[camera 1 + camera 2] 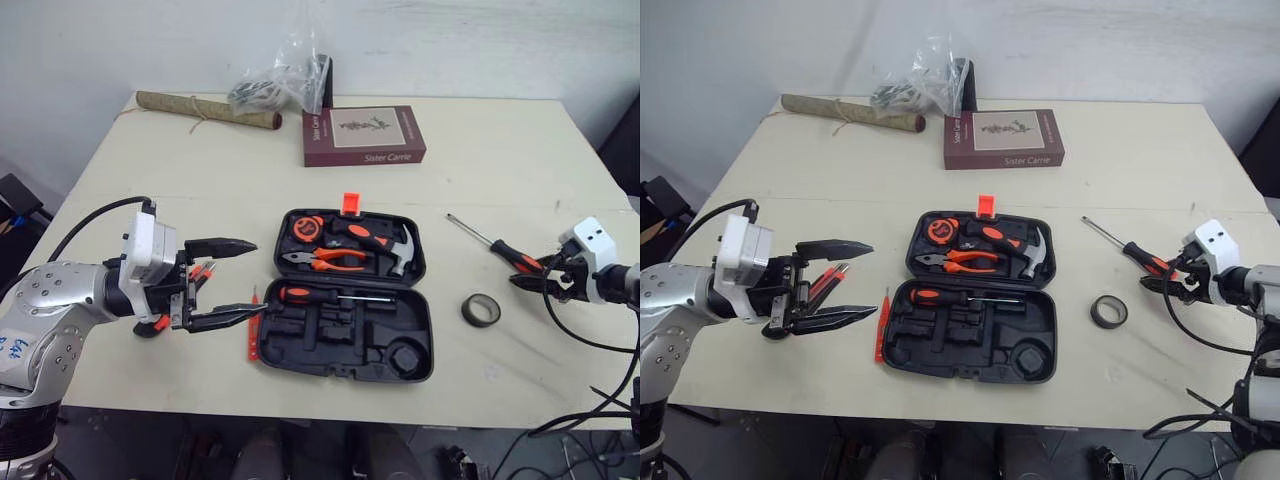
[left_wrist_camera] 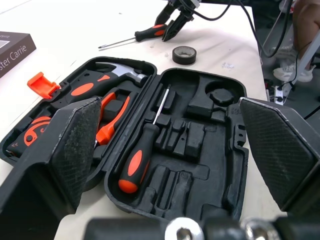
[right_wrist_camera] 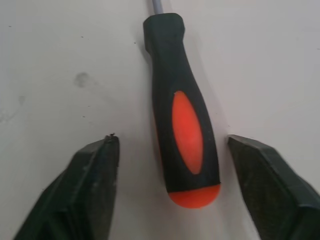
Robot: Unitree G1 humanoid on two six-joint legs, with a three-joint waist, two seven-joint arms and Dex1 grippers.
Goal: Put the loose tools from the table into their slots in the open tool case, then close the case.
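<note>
Head views: The tool case (image 1: 320, 345) lies open in the middle of the table (image 1: 200, 180). The lid half holds a tape measure (image 1: 305, 228), pliers (image 1: 325, 261) and a hammer (image 1: 385, 243). The near half holds one seated screwdriver (image 1: 310, 295), and the other recesses there look empty.

Loose items: a loose screwdriver (image 1: 510, 253) lies well to the right of the case, and a tape roll (image 1: 481, 309) lies between it and the case. Some small red pieces (image 1: 203, 270) sit beside the left gripper (image 1: 258, 277), and a thin red strip (image 1: 250, 330) lies against the case's left edge. These are too small to identify and may be small drivers.

The left gripper hovers just left of the case with its fingers spread and nothing in them. The right gripper (image 1: 532, 274) sits at the butt of the loose screwdriver's handle.

Left wrist view: The fingers (image 2: 75, 145) are wide apart and frame the open case. A round recess (image 2: 220, 95) and several narrow slots are unfilled. The round one probably takes the tape roll.

Right wrist view: The fingers (image 3: 95, 185) are spread to either side of the black and orange handle. There is a gap on each side, so nothing is pinched.

Status: I judge the task partly done. Four tools are seated. At least the screwdriver and the tape remain out, and possibly the red pieces too. The lid is not yet closed. The step in hand looks like grasping the loose screwdriver.
</note>
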